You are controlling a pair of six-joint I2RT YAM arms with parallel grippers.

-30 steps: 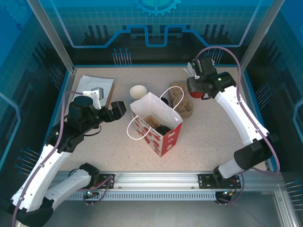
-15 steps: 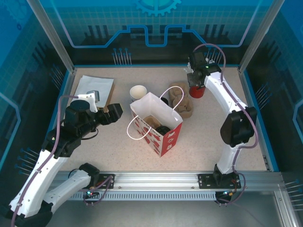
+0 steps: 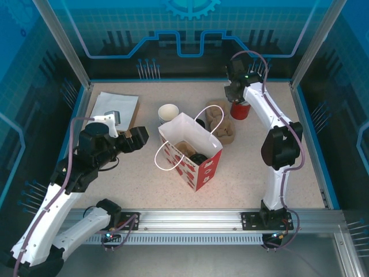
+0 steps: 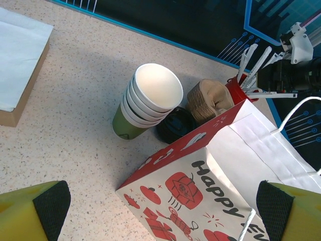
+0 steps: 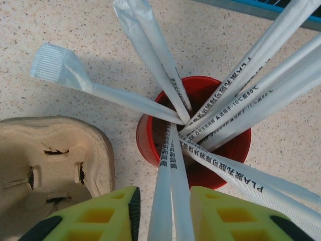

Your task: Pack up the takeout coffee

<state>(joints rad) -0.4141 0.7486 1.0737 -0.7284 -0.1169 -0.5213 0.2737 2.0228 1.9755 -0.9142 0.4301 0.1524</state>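
Behind the far corner of the paper bag (image 3: 203, 168), a low stack of loose black cup lids lies on the table (image 3: 253, 167). It is tucked between the stack of cups (image 4: 150, 95) on its left and the pulp cup carriers (image 4: 210, 98) on its right, close against both. In the left wrist view it shows past the bag's edge. In the top view a second dark round shape sits inside the bag; what it is I cannot tell.

The left gripper (image 3: 141, 136) hangs with its jaws spread wide and nothing between them, on the near left side of the bag and pointing toward it. From there the lids lie ahead and to the right, with the cup stack and the bag's corner partly in the way.

The right gripper (image 5: 164, 201) is at the back of the table over the red cup (image 5: 144, 143). Its jaws are drawn close on either side of two wrapped straws (image 5: 170, 170), but whether they already pinch them I cannot tell. The lids lie to its left and nearer the arm bases, past the carriers.

The right gripper looks somewhat nearer to the lids, but it is busy with the straws. The left one is free, and would probably need to come down from above onto the lids rather than in from the side.
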